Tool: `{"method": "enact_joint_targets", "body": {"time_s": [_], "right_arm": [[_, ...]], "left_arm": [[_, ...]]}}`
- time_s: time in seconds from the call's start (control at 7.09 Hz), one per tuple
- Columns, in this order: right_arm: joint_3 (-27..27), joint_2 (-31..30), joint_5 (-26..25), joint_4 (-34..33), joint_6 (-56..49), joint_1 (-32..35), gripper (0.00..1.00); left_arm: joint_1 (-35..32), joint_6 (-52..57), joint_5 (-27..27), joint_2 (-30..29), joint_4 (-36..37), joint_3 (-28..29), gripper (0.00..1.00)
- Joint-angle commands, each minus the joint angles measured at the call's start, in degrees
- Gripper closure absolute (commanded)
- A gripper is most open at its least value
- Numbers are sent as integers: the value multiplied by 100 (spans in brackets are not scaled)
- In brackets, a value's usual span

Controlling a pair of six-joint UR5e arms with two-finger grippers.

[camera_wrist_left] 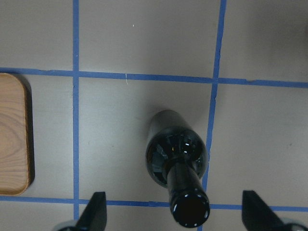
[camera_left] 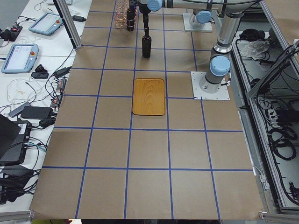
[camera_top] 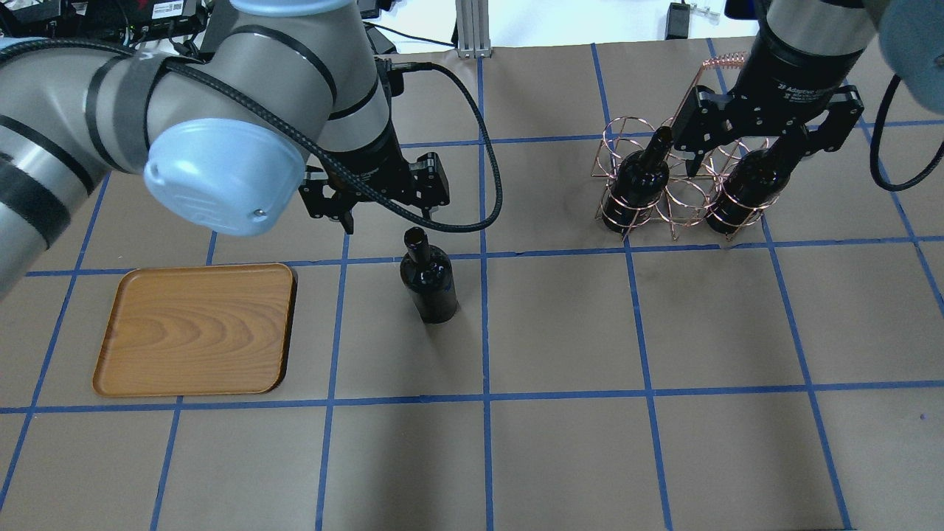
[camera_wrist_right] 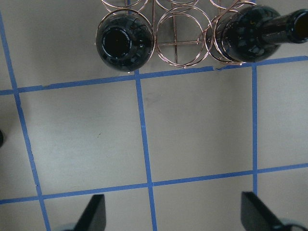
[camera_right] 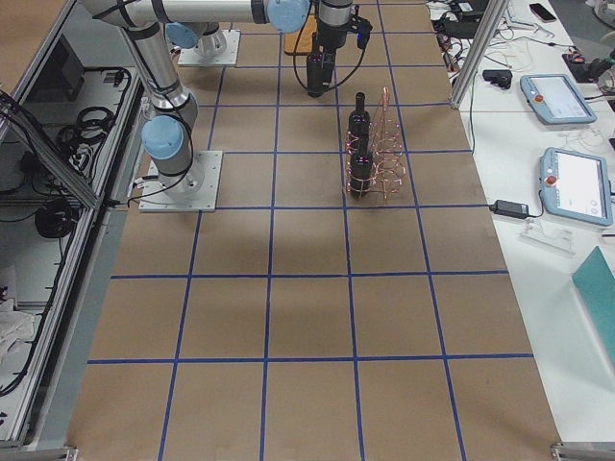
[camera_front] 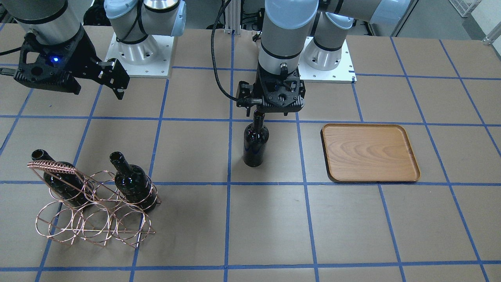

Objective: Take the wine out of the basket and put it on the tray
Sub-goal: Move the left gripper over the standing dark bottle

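One wine bottle (camera_front: 256, 143) stands upright on the table between basket and tray; it also shows in the overhead view (camera_top: 428, 284) and the left wrist view (camera_wrist_left: 177, 156). My left gripper (camera_front: 263, 112) is open, its fingers (camera_wrist_left: 96, 211) spread wide to either side of the bottle's mouth, not touching it. The wooden tray (camera_front: 370, 152) lies bare beside it. The copper wire basket (camera_front: 94, 213) holds two more bottles (camera_front: 62, 182) (camera_front: 133, 182). My right gripper (camera_top: 763, 151) is open and empty, hovering over bare table on my side of the basket (camera_top: 678, 184).
Blue tape lines grid the brown table. The arm bases stand on white plates (camera_front: 143, 58) at the robot's edge. Tablets and cables (camera_right: 567, 134) lie on a side bench beyond the table's far edge.
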Motion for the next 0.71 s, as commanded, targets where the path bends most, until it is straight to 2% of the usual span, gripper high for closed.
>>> {"method": "enact_joint_targets", "body": {"time_s": [0.0,0.56], "right_arm": [[2,7,16,4,-2,0,0],[2,7,7,-5,-2,0,0]], "left_arm": [[-80,-87,-2,-231,85,-49,2],[-142,-139,-10,-319,102,-155,13]]}}
